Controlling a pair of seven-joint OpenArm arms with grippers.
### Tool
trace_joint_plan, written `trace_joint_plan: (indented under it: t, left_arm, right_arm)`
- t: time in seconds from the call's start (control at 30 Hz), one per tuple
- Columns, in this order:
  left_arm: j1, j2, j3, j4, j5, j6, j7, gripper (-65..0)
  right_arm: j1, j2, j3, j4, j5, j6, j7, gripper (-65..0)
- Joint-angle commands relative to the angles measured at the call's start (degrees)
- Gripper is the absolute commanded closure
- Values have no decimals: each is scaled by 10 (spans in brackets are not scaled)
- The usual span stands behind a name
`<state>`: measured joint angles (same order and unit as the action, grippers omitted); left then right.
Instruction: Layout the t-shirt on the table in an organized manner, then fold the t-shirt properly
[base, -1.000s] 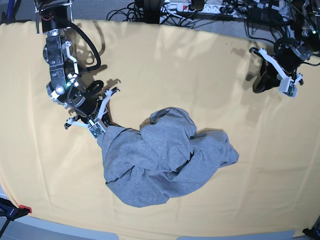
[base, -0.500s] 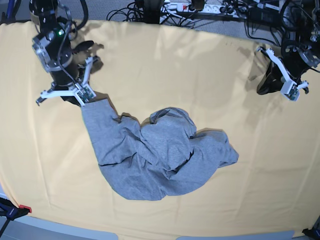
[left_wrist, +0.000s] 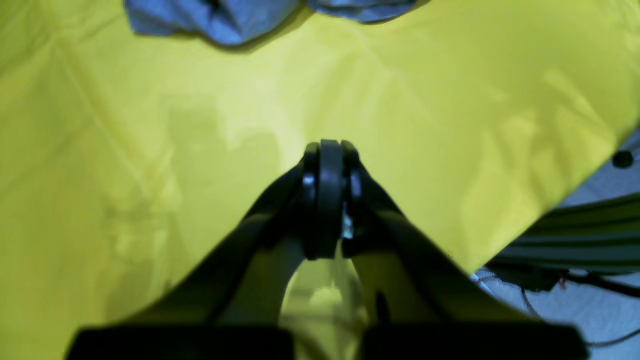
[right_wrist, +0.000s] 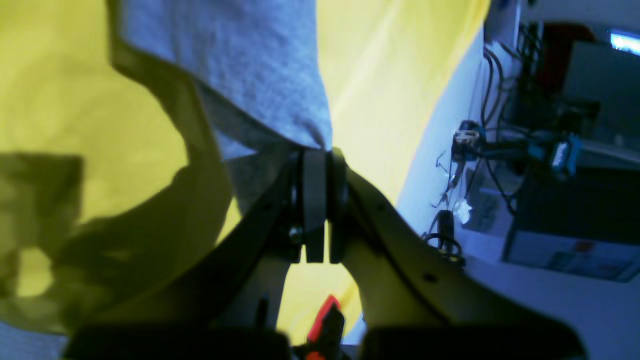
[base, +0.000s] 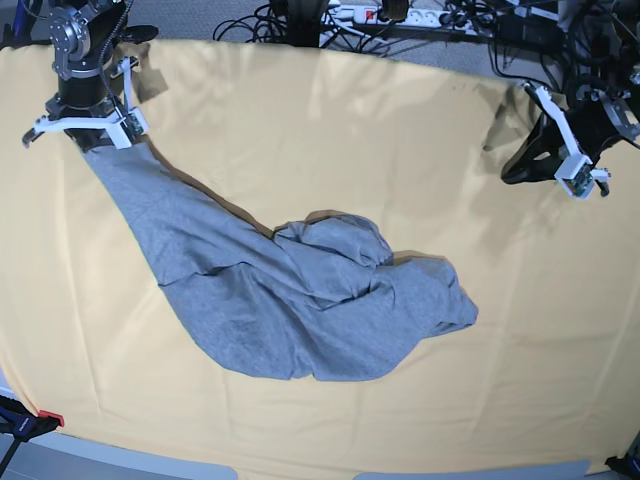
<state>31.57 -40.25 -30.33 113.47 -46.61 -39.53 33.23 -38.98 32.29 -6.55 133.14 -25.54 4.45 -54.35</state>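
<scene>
The worktop (base: 330, 130), spread with pale yellow-orange cloth that shows faint creases, fills nearly the whole base view. Its far edge curves along the top of that view and its near edge along the bottom.

On it lies the t-shirt (base: 300, 310), heather grey and still crumpled. Its bulk is bunched in rumpled folds around the middle of the worktop, closer to the near edge than the far one. From that heap a long tapering stretch of fabric runs up toward the far corner on the base view's left side, pulled out fairly flat with a thin shadow along its upper edge. No lettering shows on the visible side.

The right gripper (base: 100, 138) sits at that far corner, clenched on the tip of the stretched fabric. In the right wrist view the grey cloth (right_wrist: 240, 75) comes straight out of the pressed-together pads of the right gripper (right_wrist: 316, 150).

The left gripper (base: 583, 180) hangs over the worktop's opposite edge, on the base view's right, well apart from the shirt. In the left wrist view its pads meet with nothing between them (left_wrist: 327, 150), bare cloth beneath, and only a strip of the grey shirt (left_wrist: 220, 20) at the top of that view.
</scene>
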Motion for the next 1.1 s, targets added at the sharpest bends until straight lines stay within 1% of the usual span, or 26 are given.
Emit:
trace_joint_plan:
  t: [0.0, 0.07, 0.13, 0.17, 0.27, 0.3, 0.33, 0.37, 0.4, 0.5, 0.63, 0.73, 0.8, 0.87, 1.0, 1.07]
  left_arm:
    - [-2, -7, -2, 8, -21, -5, -23, 0]
    - [-6, -7, 11, 8, -35, -5, -41, 0]
    - [-28, -7, 41, 8, -24, -5, -46, 0]
    - [-42, -7, 62, 8, -12, -2, -47, -17]
    - [-88, -5, 141, 8, 50, 68, -51, -268]
    - [-104, -3, 170, 7, 69, 94, -55, -334]
    - [-122, -3, 200, 5, 88, 122, -60, -363]
    - [-139, -3, 230, 3, 106, 144, -65, -365]
    - [-158, -3, 258, -1, 121, 159, -67, -365]
    - [-213, 15, 329, -16, 163, 172, -67, -364]
    - [-272, 56, 401, -76, 205, 195, -67, -364]
    - [-319, 91, 438, -151, 207, 195, -67, -364]
    - [-351, 113, 459, -200, 207, 179, -67, -364]
    - [-379, 133, 479, -242, 207, 170, -67, -364]
    - [-423, 166, 500, -294, 207, 170, -67, -364]
    - [-436, 178, 503, -308, 207, 159, -66, -361]
  right_arm:
    - [-2, 4, 2, 12, -10, -10, 9, 0]
    - [-2, 4, 2, 12, -4, -21, 15, 0]
    - [0, 4, 2, 12, 2, -27, 30, 0]
    - [-1, 4, 2, 12, 2, -31, 42, 0]
    - [-2, 4, 2, 12, 2, -34, 53, 0]
    - [-2, 4, 2, 12, 2, -34, 53, 0]
    - [-2, 4, 2, 12, 2, -34, 53, 0]
    - [-2, 4, 2, 12, 2, -34, 54, 0]
    - [-2, 4, 2, 12, 2, -34, 57, 0]
    - [-3, 4, 2, 12, 2, -35, 57, 0]
    - [-2, 4, 2, 11, 2, -43, 57, 0]
    - [-2, 4, 2, 11, 2, -47, 58, 0]
    - [-3, 4, 2, 11, 2, -47, 59, 0]
    - [-3, 4, 2, 11, 2, -47, 59, 0]
    - [-3, 4, 2, 11, 2, -47, 59, 0]
    - [-3, 4, 2, 11, 2, -47, 59, 0]
